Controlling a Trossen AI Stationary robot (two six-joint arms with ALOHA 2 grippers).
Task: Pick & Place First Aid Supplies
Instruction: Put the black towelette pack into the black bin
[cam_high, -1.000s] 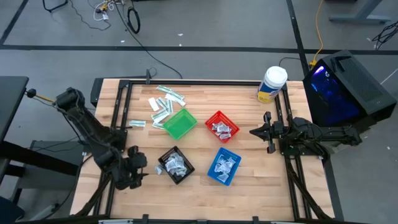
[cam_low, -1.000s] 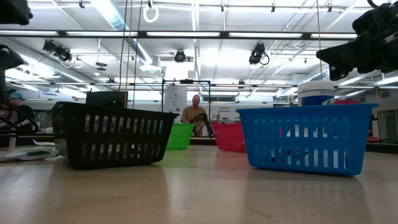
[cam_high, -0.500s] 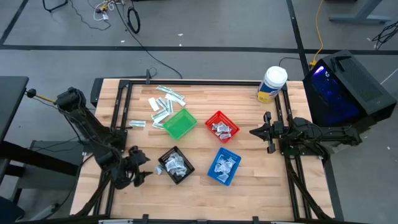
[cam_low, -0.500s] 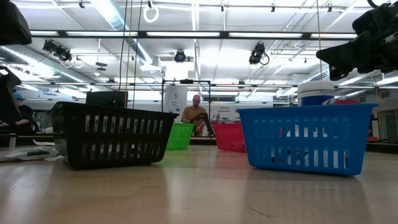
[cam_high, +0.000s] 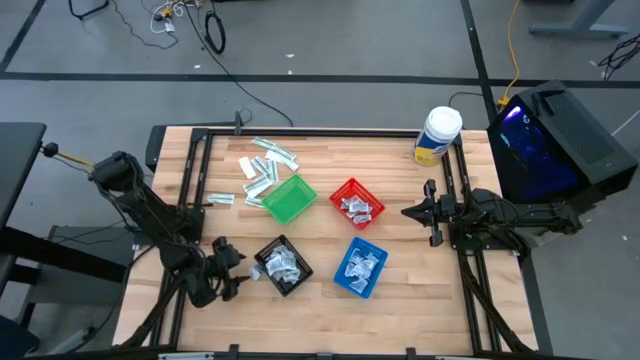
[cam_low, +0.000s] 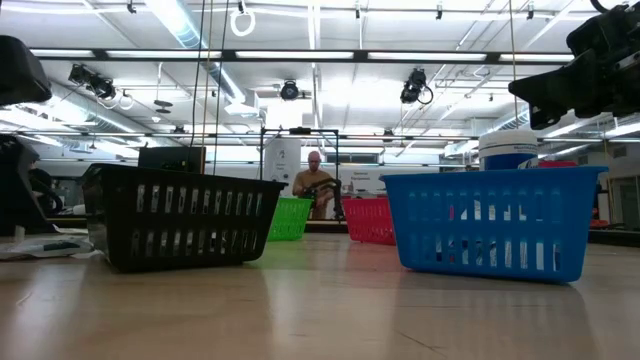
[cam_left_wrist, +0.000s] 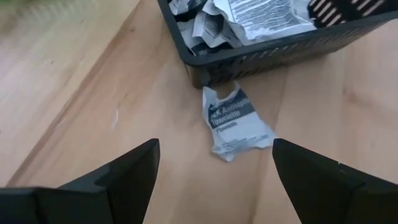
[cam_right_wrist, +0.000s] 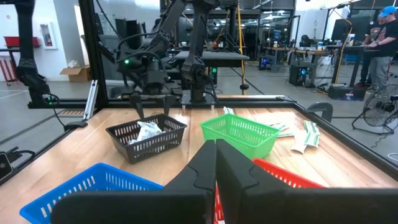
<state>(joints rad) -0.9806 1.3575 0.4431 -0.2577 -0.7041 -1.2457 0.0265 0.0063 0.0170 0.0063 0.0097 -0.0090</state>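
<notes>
A white-and-blue sachet (cam_left_wrist: 236, 121) lies flat on the table just outside a corner of the black basket (cam_left_wrist: 261, 59), which holds more wrapped packets (cam_left_wrist: 249, 15). My left gripper (cam_left_wrist: 214, 149) is open above the table, one finger on either side of that sachet, touching nothing. In the high view the left gripper (cam_high: 236, 268) is at the black basket's (cam_high: 266, 250) left side, next to the sachet (cam_high: 254, 272). Several longer strips (cam_high: 262, 165) lie loose on the table beyond the green basket (cam_high: 289, 199). My right gripper (cam_high: 430, 212) is shut and waits at the table's right side.
The red basket (cam_high: 345, 188) and blue basket (cam_high: 340, 280) both hold packets. A white-lidded, yellow-labelled tub (cam_high: 438, 134) stands at the far right corner. Bare wood lies along the near edge. A person sits in the room beyond the table (cam_low: 315, 180).
My left gripper has moved toward the table's right, nearing the black basket and the sachet lying beside it. The right arm has kept still.
</notes>
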